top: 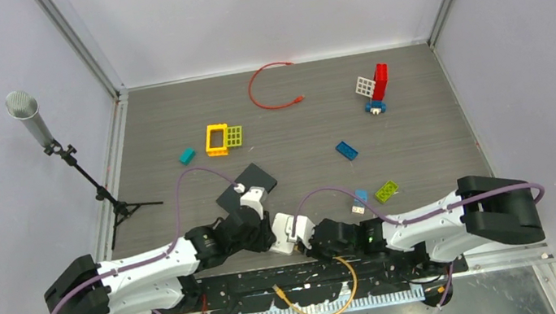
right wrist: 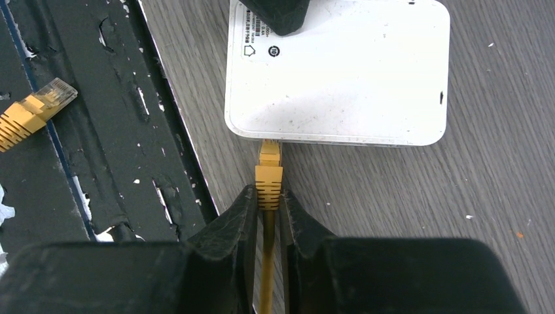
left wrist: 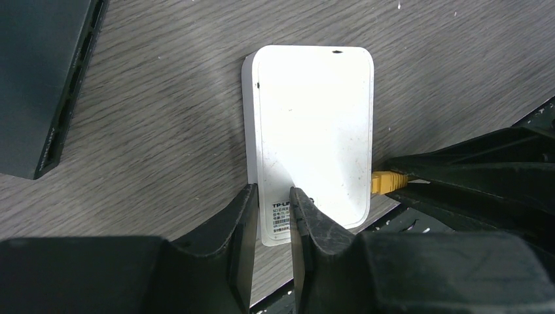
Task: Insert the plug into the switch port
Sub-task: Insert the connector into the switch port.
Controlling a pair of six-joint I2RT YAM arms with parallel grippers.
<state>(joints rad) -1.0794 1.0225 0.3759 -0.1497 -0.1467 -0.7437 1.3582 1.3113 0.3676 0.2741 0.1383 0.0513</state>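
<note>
Yellow plug (right wrist: pixel 269 171) clenched in right pincer (right wrist: pixel 268 199), long axis pointing straight ahead, nose touching switch (right wrist: pixel 340 78) port edge; seated? can't tell. Left pincer (left wrist: pixel 273 204) clamps switch end, bracing it on surface (right wrist: pixel 406 196).

Left wrist view: I read "TP-L" on the label (left wrist: pixel 280 217) at the near corner of the white switch (left wrist: pixel 314 124); the rest is hidden. Right wrist view: a circled "10" (right wrist: pixel 273 51) beside a house sign (right wrist: pixel 249 50). The fine print is unreadable.
</note>
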